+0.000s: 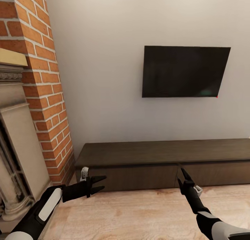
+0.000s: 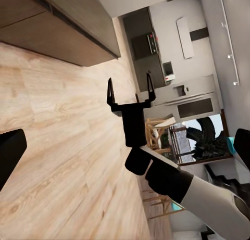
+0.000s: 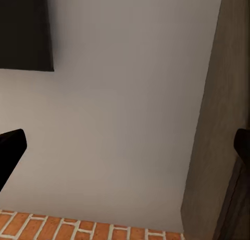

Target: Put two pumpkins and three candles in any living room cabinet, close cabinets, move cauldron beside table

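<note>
Head view shows the left tool point(image 1: 99, 183) with fingers apart, empty, low over the floor point(image 1: 139, 212) near the cabinet's point(image 1: 163, 153) left end. The right tool point(image 1: 183, 176), also spread and empty, points up at the seam between two drawer fronts. All fronts look shut. A TV point(image 1: 185, 71) hangs above; the brick fireplace point(image 1: 38, 94) stands left. Judging by this, the robot is approaching to open a drawer; next, a finger must catch a front's edge.
</note>
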You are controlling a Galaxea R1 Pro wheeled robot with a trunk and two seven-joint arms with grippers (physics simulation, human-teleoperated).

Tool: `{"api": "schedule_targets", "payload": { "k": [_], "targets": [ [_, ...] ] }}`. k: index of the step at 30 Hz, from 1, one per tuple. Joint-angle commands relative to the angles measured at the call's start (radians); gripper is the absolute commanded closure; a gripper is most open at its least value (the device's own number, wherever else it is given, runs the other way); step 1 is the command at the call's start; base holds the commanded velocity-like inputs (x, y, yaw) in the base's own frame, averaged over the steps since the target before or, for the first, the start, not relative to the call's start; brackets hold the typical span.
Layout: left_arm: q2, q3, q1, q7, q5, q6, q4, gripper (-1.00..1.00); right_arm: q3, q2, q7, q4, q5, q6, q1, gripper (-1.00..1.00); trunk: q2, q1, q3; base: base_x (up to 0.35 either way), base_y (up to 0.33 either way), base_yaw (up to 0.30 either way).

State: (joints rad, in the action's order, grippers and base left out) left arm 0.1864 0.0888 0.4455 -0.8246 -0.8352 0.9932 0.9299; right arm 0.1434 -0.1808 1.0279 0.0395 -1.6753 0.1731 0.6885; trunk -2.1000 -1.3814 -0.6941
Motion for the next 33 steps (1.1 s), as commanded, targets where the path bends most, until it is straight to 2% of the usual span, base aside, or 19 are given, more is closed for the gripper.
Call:
{"api": "schedule_targets", "payload": {
  "k": [1,12,24,27,31,33],
  "targets": [
    [0.001,0.002,0.001,-0.002,-0.002,0.004,0.0,-1.0,0.008,0.0,0.008,0.007,-0.012,0.01,0.002,-1.0,-0.008,-0.004,-0.004,0.0,0.0,0.0],
    [0.001,0.003,0.001,-0.003,-0.002,0.004,0.0,-1.0,0.008,0.001,0.012,0.011,-0.018,0.01,0.0,-1.0,-0.085,-0.046,-0.039,0.0,0.0,0.0],
    [0.0,0.003,0.001,-0.002,-0.002,0.004,0.0,-1.0,0.008,0.003,-0.05,0.008,-0.016,-0.007,0.0,-1.0,-0.169,-0.092,-0.076,0.0,0.0,0.0],
    [0.0,0.003,0.001,-0.003,-0.002,0.004,0.0,-1.0,0.007,0.002,-0.038,0.008,-0.022,-0.007,0.0,-1.0,-0.19,-0.103,-0.086,0.0,0.0,0.0],
    [0.0,0.003,0.001,-0.002,-0.002,0.004,0.0,-1.0,0.008,0.001,0.037,0.008,-0.048,-0.004,0.0,-1.0,-0.218,-0.119,-0.098,0.0,0.0,0.0],
    [0.001,0.003,0.001,-0.002,-0.002,0.004,0.0,-1.0,0.008,0.001,0.053,0.008,-0.051,-0.004,0.0,-1.0,-0.232,-0.126,-0.105,0.0,0.0,0.0]
  ]
}}
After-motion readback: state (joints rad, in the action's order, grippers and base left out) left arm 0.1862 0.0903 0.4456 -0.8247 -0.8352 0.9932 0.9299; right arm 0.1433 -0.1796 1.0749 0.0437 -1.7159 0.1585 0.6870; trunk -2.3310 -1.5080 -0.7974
